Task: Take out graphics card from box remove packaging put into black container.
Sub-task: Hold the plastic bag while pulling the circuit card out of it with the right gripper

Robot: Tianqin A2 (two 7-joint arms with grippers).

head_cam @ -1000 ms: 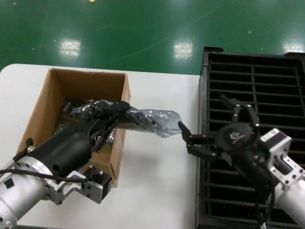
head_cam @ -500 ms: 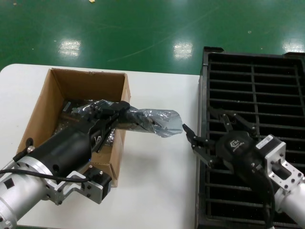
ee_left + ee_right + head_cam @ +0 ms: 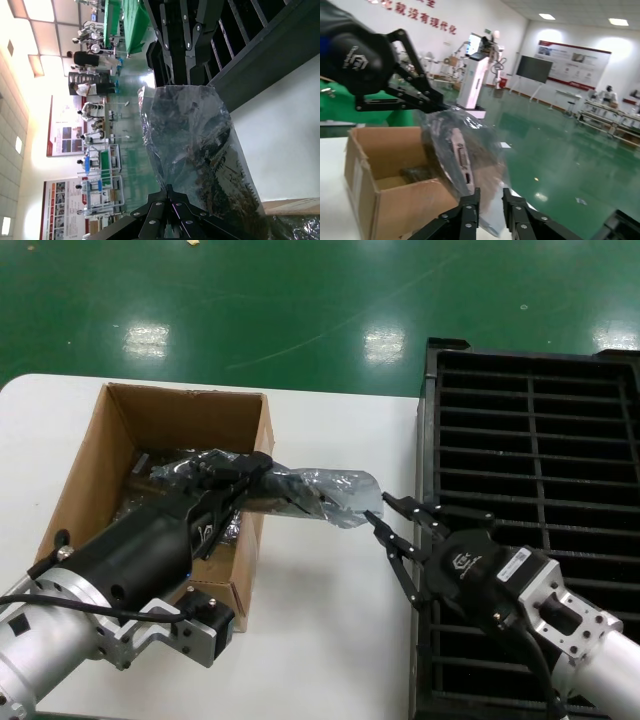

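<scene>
Right gripper [image 3: 385, 523] is swinging in leftward from over the black container [image 3: 530, 420], fingers apart, now just beside the packaging [image 3: 325, 492] tip mid-frame. Left gripper [image 3: 262, 472] is clamping the bagged graphics card [image 3: 460, 160] above the box [image 3: 150, 420] rim.

Brown cardboard box [image 3: 120, 455] on a white table [image 3: 330, 640]; shiny silvery-grey translucent packaging [image 3: 325, 495]; black ribbed container [image 3: 540, 440] at the table's right edge; green floor [image 3: 300, 300].
</scene>
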